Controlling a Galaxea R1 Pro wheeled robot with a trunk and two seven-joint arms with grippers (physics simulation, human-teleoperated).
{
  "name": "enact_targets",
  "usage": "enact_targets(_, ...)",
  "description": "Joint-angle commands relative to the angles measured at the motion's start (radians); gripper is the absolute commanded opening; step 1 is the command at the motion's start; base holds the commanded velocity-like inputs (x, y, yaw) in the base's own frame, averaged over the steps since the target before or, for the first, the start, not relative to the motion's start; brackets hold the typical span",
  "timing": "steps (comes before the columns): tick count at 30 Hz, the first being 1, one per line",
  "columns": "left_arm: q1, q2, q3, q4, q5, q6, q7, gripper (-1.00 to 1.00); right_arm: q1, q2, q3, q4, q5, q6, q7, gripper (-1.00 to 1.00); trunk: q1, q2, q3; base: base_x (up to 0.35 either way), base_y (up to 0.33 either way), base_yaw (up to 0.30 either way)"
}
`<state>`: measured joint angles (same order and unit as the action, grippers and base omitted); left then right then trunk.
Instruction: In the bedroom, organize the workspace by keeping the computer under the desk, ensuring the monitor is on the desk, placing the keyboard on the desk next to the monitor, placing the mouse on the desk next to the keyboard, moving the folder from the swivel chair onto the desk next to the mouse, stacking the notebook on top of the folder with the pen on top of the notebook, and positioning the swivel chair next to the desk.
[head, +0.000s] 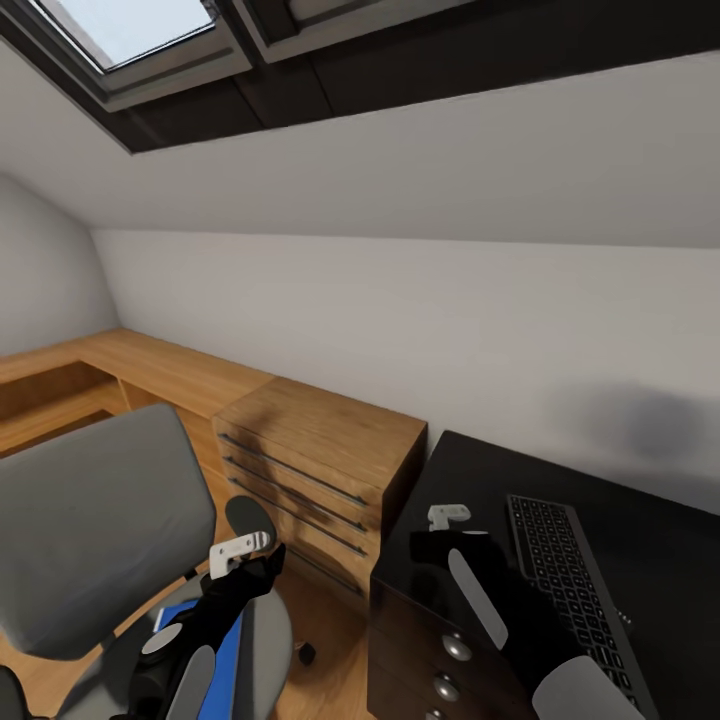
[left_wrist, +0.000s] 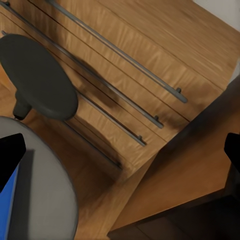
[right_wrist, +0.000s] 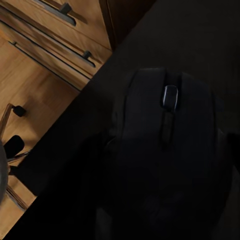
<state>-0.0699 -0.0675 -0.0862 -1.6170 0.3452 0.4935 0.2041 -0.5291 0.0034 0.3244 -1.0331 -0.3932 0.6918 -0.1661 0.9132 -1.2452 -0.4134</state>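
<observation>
Mouse (right_wrist: 167, 145) sits on the black worktop (head: 660, 540), right under the right tool (head: 452, 527), near the worktop's left edge at the lower middle of the head view. In the right wrist view the mouse looks big and dark, with a small grey wheel on top. I cannot tell if the right tool is apart or together, or if it touches the mouse.

The keyboard (head: 572, 590) lies flat on the worktop, just beside the right tool, at the lower right of the frame. Three round silver knobs run down the drawer unit (head: 440, 660) below the worktop's edge.

The grey swivel chair (head: 95, 530) is at the lower left. The blue folder (head: 225, 650) lies on its seat. The left tool (head: 240, 548) hangs above the seat's front, near the black armrest (left_wrist: 37, 75). Its fingers are apart and hold nothing.

A light wooden cabinet (head: 320, 450) with long bar handles stands between the chair and the worktop.
</observation>
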Motion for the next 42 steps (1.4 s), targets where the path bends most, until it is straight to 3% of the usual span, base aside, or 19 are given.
enact_targets(1,-0.001,-0.001,-0.001,-0.001,0.011,0.003,0.009,1.0,-0.001,0.0,0.002,-0.001,-0.011,0.003,-0.009,-1.0,0.004,-0.008,-0.004,0.0,0.0,0.0)
enact_targets(21,-0.001,-0.002,-0.001,-0.001,0.011,0.003,0.009,1.0,-0.001,0.0,0.007,-0.001,-0.012,0.005,-0.009,-1.0,0.081,-0.148,-0.067,0.0,0.0,0.0)
enact_targets(42,-0.001,-0.002,-0.001,-0.002,0.011,0.004,0.009,1.0,-0.001,0.0,0.007,-0.001,-0.012,0.006,-0.007,-1.0,0.081,-0.148,-0.067,0.0,0.0,0.0)
